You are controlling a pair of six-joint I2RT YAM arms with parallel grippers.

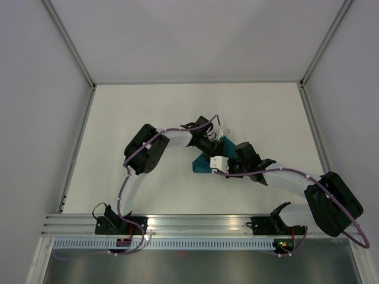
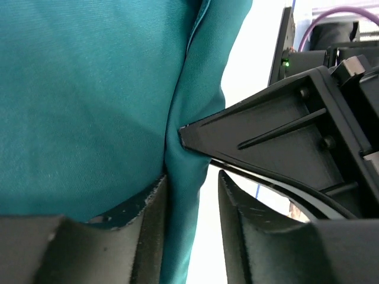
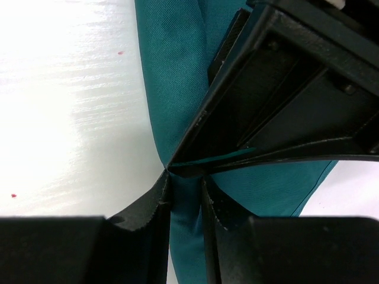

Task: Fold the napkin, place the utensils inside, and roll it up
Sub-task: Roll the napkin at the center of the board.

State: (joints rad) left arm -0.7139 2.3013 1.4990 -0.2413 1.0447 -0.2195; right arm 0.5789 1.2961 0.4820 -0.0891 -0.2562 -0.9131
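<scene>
White tabletop, middle: the napkin [image 1: 200, 164] looks thin, limp and slippery. The right gripper [image 3: 185, 183] pinches its fold and the left gripper [image 2: 193, 177] stands parted around it. Folded edges likely hold best.

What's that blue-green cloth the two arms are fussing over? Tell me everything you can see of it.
The napkin is teal, thin, finely woven cloth with a slight sheen. It sits mid-way across the white table, gathered into a small folded bundle, largely hidden under both arms. A raised fold runs along it. The right gripper pinches that fold between its fingers; the left gripper straddles the same fold loosely, a gap showing on one side. What it may wrap is hidden.
</scene>
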